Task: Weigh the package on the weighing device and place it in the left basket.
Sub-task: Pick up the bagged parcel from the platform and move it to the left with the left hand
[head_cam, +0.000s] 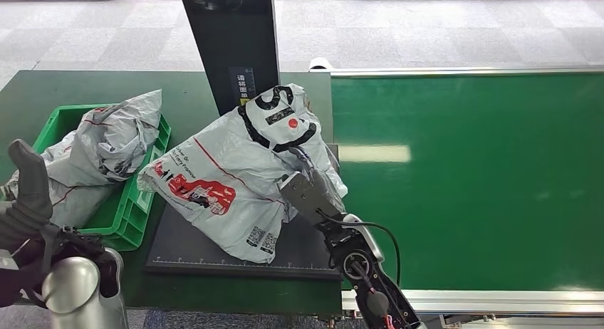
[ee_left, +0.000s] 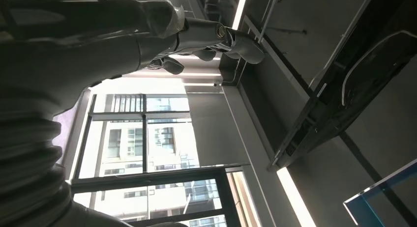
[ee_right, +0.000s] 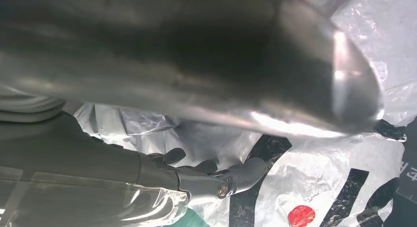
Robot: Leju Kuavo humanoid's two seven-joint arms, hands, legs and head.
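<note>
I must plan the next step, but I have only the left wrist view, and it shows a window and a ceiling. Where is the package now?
Observer: In the head view the package lies on the dark weighing platform.
Operator: Does the right hand hold it?
Observer: The right hand rests against the package's right side. I cannot tell whether it grips.
Operator: Is the left basket free?
Observer: No. The green basket, left of the platform, already holds another grey bag. The left hand is beside the basket and holds nothing.
</note>
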